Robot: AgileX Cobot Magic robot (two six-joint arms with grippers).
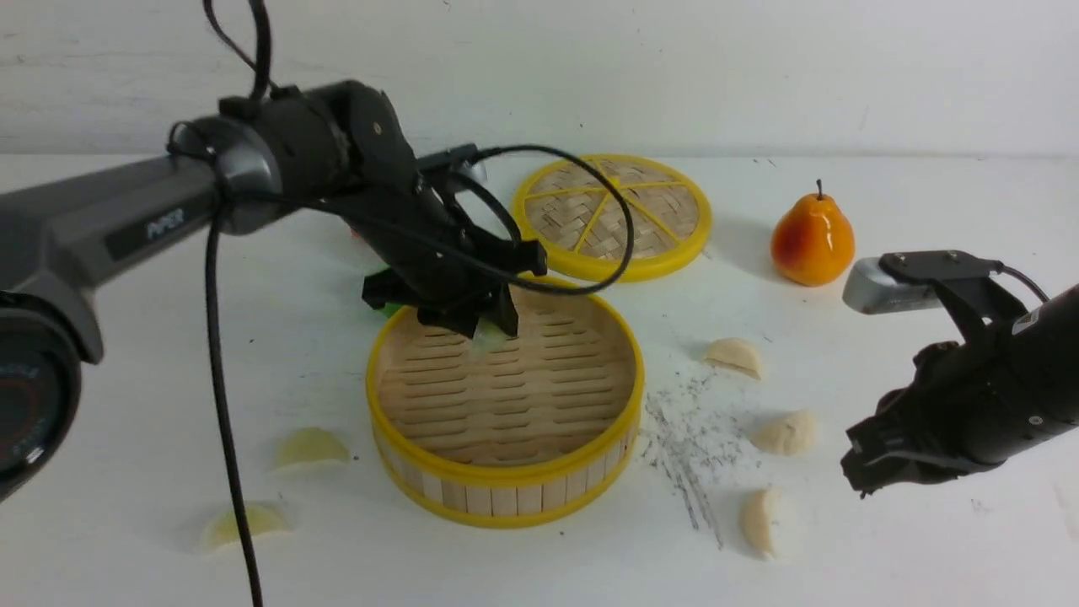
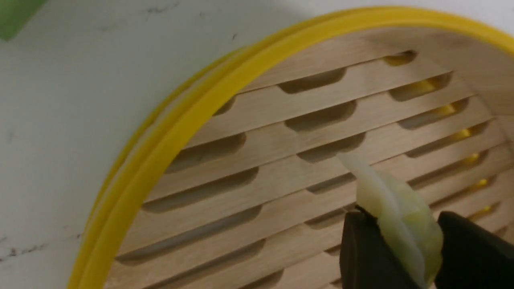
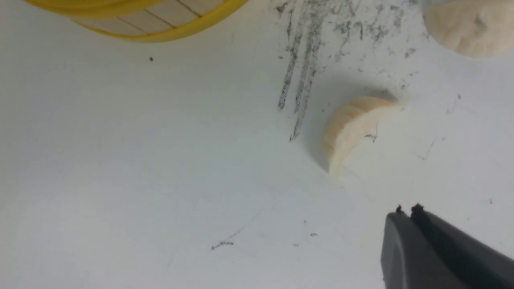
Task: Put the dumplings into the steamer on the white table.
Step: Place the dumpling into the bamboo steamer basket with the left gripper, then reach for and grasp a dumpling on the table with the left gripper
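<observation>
Green dumpling [image 2: 387,192] clamped in my left tool [image 1: 487,327], frame centre, over steamer [image 1: 506,482] slats; right tool [image 3: 407,210] pinched together, empty, lower right.

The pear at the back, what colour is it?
The pear is orange with a red blush; front view shows it best.

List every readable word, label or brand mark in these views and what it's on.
"PiPER": white letters on a dark strip along the left arm, front view.
Reddish marking on the joint housing at the frame's left edge: too blurred to read.
Small white sticker on the right arm: too small to read.
Both wrist views: no text.
</observation>
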